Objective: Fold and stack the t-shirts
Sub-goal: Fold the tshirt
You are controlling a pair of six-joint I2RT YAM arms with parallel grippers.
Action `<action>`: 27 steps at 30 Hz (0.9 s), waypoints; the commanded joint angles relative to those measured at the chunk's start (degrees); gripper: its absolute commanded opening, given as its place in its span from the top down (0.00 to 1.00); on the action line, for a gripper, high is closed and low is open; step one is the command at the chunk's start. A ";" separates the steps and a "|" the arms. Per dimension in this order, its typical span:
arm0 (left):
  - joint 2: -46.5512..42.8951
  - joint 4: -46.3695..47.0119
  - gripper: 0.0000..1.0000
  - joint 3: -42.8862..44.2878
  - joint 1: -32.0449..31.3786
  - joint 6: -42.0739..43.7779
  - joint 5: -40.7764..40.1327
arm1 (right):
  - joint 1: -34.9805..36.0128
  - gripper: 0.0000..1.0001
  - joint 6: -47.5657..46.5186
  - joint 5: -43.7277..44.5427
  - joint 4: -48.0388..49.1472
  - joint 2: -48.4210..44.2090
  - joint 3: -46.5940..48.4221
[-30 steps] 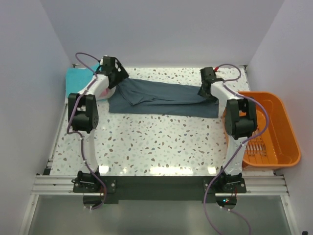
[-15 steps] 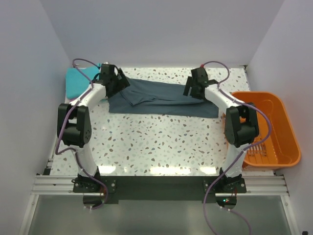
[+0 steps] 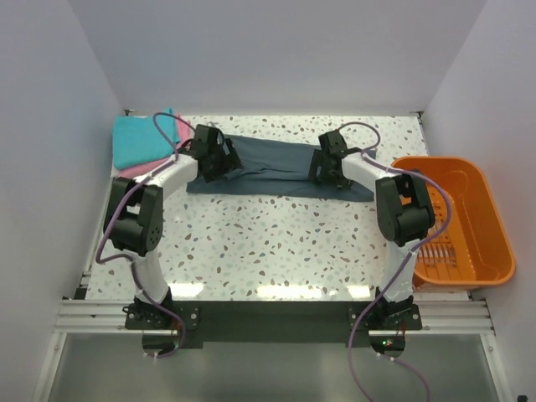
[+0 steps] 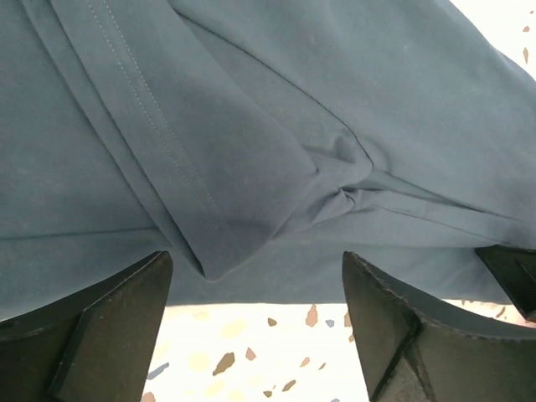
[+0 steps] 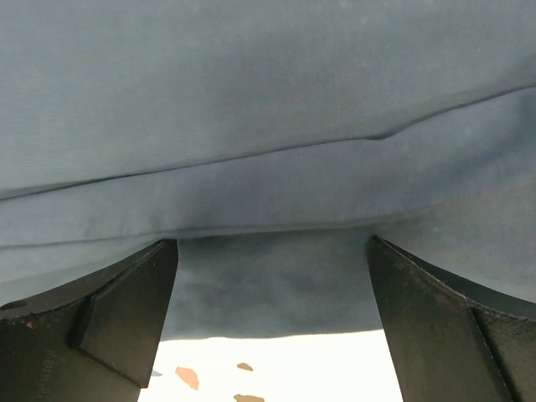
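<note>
On the speckled surface your slate shirt runs left to right, with the left pincer and right pincer, both spread wide, above its near hem.

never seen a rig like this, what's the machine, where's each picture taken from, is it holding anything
Two robot arms are bolted to the near edge of a speckled table. The wide picture looks down from above and behind; each close-up comes from a wrist camera, its dark jaws at the bottom corners. A dark blue-grey t-shirt lies spread across the far side, with the left arm and right arm reaching over its ends. Both pairs of jaws are open, gripping nothing. A folded turquoise t-shirt sits on a pink t-shirt at far left; an orange bin stands at right.
</note>
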 commanded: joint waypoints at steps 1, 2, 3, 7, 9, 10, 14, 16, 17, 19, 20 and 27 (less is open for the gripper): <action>1.54 3.31 0.14 0.25 0.47 -0.80 0.40 | -0.35 0.01 1.53 1.62 0.67 0.96 0.21; 2.33 2.87 0.17 0.87 0.47 -0.80 0.66 | -0.44 0.01 1.70 1.63 0.67 0.97 0.13; 2.60 2.78 0.21 0.96 0.47 -0.80 1.45 | -0.53 0.01 1.88 1.63 0.84 1.05 -0.22; 2.78 3.30 0.30 0.26 0.39 -0.98 2.07 | -1.41 0.01 2.50 1.45 1.02 0.70 -0.93; 2.43 4.09 0.40 -0.27 0.30 -1.07 1.11 | -1.50 0.01 2.50 1.36 1.46 0.53 -1.37; 2.51 4.10 0.45 -0.27 0.30 -1.07 0.93 | -1.58 0.01 2.50 1.19 1.55 0.53 -1.28; 3.48 3.48 0.75 1.57 0.30 -0.63 0.23 | -1.76 0.01 2.41 1.36 1.46 0.44 -1.54; 3.92 3.48 1.00 2.27 0.30 -0.01 -0.21 | -1.93 0.01 2.50 1.45 1.46 0.44 -1.81; 4.53 3.39 1.00 3.32 0.21 0.77 -0.74 | -2.11 0.02 2.50 1.36 1.46 0.44 -1.98; 5.23 3.65 1.00 4.73 0.39 1.74 -1.09 | -2.29 0.01 2.50 0.92 1.55 0.44 -2.16; 6.11 3.92 1.00 6.57 0.30 3.14 -1.44 | -2.46 0.01 2.50 0.84 1.55 0.27 -2.25; 12.70 6.12 1.00 17.73 0.30 12.72 2.07 | -2.99 0.01 2.06 0.57 1.63 -0.18 -2.42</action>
